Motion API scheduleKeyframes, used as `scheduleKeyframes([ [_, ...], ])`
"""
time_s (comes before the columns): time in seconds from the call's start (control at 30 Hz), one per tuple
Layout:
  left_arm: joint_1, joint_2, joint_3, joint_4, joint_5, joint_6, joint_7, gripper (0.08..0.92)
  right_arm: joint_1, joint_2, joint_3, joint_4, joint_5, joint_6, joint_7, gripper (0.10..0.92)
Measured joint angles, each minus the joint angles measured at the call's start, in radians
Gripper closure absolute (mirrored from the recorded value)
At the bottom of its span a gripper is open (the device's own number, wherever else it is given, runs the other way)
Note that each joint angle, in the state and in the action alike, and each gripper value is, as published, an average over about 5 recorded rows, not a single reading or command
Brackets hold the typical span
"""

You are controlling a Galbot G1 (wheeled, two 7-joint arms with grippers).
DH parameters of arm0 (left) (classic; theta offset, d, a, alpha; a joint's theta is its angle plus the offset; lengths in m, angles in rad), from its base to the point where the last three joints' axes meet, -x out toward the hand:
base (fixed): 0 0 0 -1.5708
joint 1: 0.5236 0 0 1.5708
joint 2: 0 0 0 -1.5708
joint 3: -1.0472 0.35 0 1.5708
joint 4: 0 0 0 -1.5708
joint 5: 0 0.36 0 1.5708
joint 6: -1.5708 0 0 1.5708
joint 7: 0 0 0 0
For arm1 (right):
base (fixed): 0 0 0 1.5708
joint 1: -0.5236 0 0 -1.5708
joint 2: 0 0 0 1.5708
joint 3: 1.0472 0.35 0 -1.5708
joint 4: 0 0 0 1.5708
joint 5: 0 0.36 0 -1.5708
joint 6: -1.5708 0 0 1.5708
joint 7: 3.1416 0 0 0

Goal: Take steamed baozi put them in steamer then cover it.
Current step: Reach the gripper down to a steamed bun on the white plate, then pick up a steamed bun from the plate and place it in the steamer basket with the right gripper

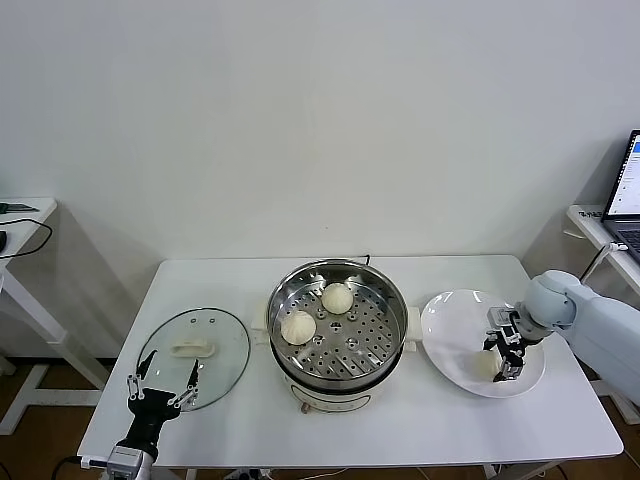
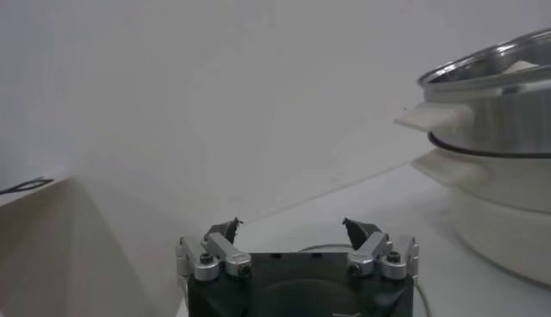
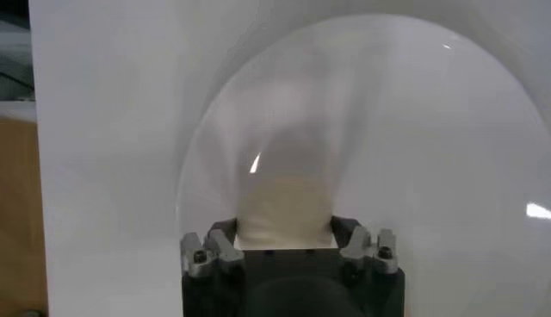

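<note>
On the white plate [image 1: 452, 318], a baozi [image 3: 285, 207] is enclosed between the jaws of the right gripper [image 1: 504, 361], which are closing onto its sides. The soft dough can be dented if it is squeezed too much, or it can slip when lifted. Two pleated, cream-white buns [image 1: 298, 327] lie on the perforated tray of the shiny steel steamer [image 1: 385, 345]. The left gripper [image 1: 161, 391] is held wide open and empty, over the edge of the glass cover [image 1: 225, 350].
</note>
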Motion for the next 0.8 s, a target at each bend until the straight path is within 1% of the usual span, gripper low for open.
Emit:
scheduleKeyframes([
  [0.13, 0.0, 0.001, 0.001, 0.002, 0.0, 0.001, 0.0, 0.177, -0.002, -0.001, 0.005, 0.0, -0.001, 0.002, -0.002, 0.382],
  [0.43, 0.004, 0.001, 0.004, -0.006, 0.0, 0.002, -0.001, 0.177, 0.035, -0.021, -0.014, 0.024, 0.026, -0.001, -0.017, 0.381],
  [0.6, 0.008, 0.003, 0.005, -0.012, 0.0, 0.003, -0.002, 0.177, 0.131, -0.046, -0.077, 0.058, 0.073, 0.001, -0.031, 0.381],
  [0.8, 0.008, 0.006, 0.008, -0.013, 0.0, 0.004, -0.002, 0.177, 0.322, -0.058, -0.192, 0.127, 0.14, 0.03, -0.051, 0.38],
])
